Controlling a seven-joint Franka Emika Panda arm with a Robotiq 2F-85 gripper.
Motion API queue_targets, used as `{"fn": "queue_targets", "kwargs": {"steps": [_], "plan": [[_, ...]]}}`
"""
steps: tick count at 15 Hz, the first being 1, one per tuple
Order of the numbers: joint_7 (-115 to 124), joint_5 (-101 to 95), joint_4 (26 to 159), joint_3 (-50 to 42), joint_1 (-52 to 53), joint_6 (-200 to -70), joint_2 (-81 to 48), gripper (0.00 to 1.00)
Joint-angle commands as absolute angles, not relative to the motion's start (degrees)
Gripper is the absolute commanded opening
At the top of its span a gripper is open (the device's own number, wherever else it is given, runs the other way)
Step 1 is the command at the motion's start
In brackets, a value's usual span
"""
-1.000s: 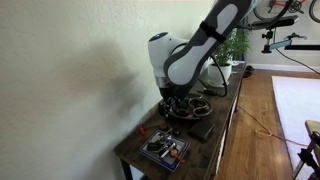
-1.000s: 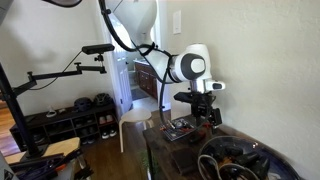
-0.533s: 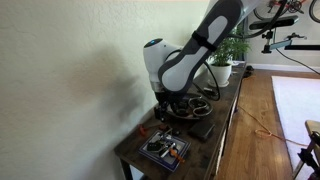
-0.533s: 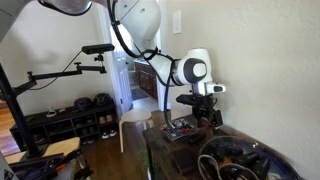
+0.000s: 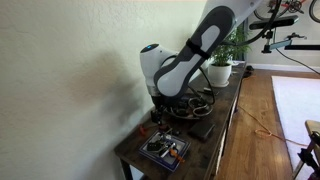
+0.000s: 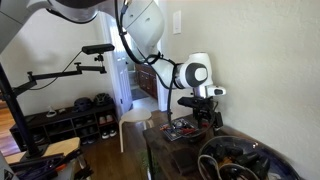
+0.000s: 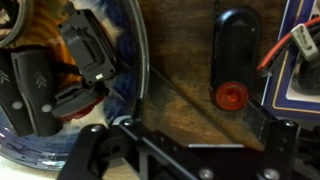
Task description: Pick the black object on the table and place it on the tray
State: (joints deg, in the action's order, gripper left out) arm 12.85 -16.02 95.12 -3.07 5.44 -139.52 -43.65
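In the wrist view a long black object (image 7: 233,50) with a round red end lies on the wooden table (image 7: 175,70). It sits between a blue-rimmed bowl (image 7: 140,60) of dark items and the tray (image 7: 300,70), which holds wires. My gripper (image 7: 188,142) is open and empty above the table, with the black object's red end just ahead of its fingers. In both exterior views the gripper (image 5: 166,116) (image 6: 205,117) hangs low over the table next to the tray (image 5: 163,150) (image 6: 181,131). There the black object shows below the gripper.
The narrow table (image 5: 135,152) stands against a wall. A flat black item (image 5: 203,130) lies near its outer edge. The round bowl of dark items (image 6: 238,160) and a potted plant (image 5: 221,62) stand further along. A camera stand (image 6: 60,72) stands on the floor side.
The arm has shifted along the table toward the tray and the wall side, and the gripper sits a little lower. The gripper stays open.
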Motion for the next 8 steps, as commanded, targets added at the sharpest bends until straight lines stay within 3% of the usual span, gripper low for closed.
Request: {"fn": "queue_targets", "kwargs": {"steps": [1,8], "plan": [[10.5,-14.0,93.3,-3.1,5.8,-140.0,-45.3,1.00],[8.9,-12.8,92.4,-2.8,5.8,-139.8,-46.6,1.00]]}}
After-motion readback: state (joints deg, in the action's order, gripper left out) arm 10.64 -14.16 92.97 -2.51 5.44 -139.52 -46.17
